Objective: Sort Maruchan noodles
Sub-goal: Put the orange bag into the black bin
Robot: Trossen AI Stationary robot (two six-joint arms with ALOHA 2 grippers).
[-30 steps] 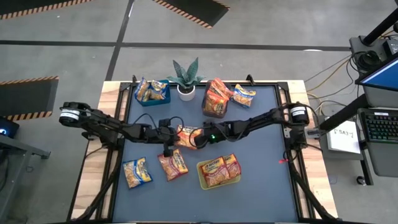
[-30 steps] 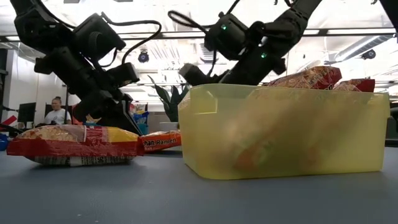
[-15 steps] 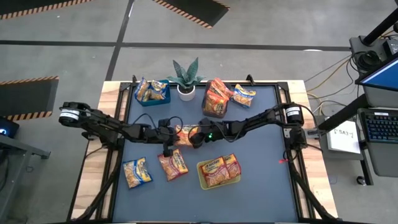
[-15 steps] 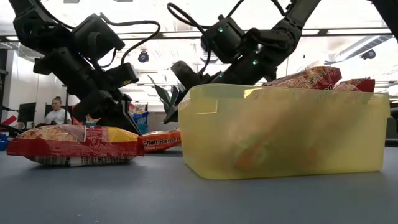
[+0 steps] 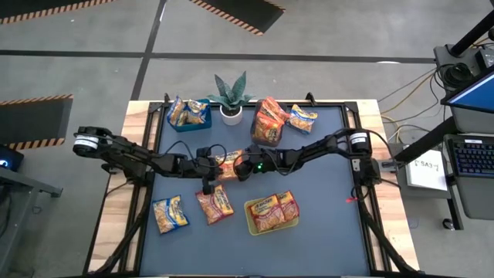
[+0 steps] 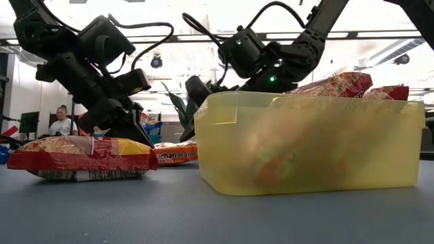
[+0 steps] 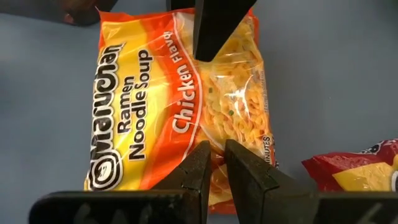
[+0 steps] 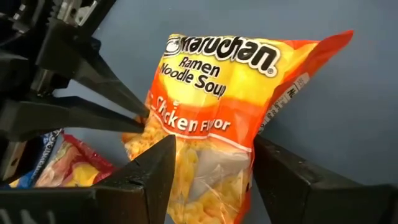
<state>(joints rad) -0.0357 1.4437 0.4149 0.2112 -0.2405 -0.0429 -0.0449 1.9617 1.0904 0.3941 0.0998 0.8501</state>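
From above, both arms meet at the middle of the bench (image 5: 332, 193) over one orange packet (image 5: 228, 164), which lies up-picture of the yellow-green bin (image 5: 272, 215). The left gripper (image 5: 211, 165) reaches it from the side away from the bin's right end, the right gripper (image 5: 241, 169) from the opposite side. Two more packets (image 5: 170, 214) lie on the bench beside the bin; a blue bin (image 5: 189, 113) and a potted plant (image 5: 231, 96) stand at the far edge.

At bench level, the yellow-green bin fills the foreground with packets showing over its rim, the orange packet (image 6: 175, 153) lying flat behind it under both arms.

In the left wrist view, the left fingers (image 7: 246, 174) are almost closed, pinching the packet's (image 7: 180, 106) edge.

In the right wrist view, the right fingers (image 8: 149, 171) stand apart on either side of the packet's (image 8: 224, 112) end, the packet between them; whether they press it I cannot tell.
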